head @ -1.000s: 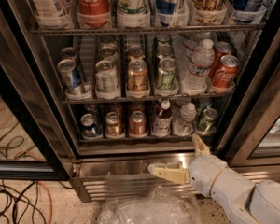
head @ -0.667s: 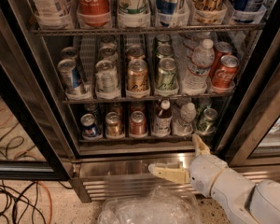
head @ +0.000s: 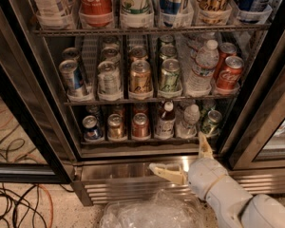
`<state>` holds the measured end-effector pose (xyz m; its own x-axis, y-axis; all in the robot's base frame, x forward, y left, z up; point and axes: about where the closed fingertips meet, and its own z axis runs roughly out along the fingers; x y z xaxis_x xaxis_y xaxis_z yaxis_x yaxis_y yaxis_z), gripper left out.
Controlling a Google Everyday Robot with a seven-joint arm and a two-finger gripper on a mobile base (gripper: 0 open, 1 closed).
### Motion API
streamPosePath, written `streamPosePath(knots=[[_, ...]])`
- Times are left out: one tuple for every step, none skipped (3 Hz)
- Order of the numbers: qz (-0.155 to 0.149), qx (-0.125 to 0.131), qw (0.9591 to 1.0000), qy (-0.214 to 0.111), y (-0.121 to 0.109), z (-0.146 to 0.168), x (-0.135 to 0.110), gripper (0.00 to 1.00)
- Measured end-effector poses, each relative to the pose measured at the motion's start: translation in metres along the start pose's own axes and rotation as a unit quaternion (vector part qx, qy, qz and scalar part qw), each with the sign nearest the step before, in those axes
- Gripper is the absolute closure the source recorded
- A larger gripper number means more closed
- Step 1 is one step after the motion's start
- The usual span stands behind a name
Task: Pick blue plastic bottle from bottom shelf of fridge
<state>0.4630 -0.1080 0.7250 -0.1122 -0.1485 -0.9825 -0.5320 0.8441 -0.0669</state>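
At the bottom of the view, above a crumpled plastic bag (head: 152, 212), the gripper (head: 177, 151) hangs before the ribbed steel base of the fridge (head: 118, 186), its jaws spread wide and holding nothing. Beyond it, on the bottom shelf (head: 133, 141), the blue plastic bottle (head: 166, 122) stands upright and untouched, between a red can (head: 140, 126) and a clear water bottle (head: 188, 122). By my reading the reach, the grasp and the lift all remain. Against the frame a second ago, only the arm has visibly moved
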Motion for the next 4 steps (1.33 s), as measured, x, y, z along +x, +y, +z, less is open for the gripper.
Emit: streamPosePath(knots=[[-0.051, 0.033, 0.9976, -0.033, -0.002, 0.014, -0.005, 0.00], [-0.033, 0.045, 0.9966, -0.060, -0.006, 0.031, 0.017, 0.00], [-0.001, 0.062, 0.9939, -0.091, -0.014, 0.047, 0.036, 0.00], [0.011, 0.095, 0.9868, -0.131, -0.025, 0.055, 0.045, 0.00]])
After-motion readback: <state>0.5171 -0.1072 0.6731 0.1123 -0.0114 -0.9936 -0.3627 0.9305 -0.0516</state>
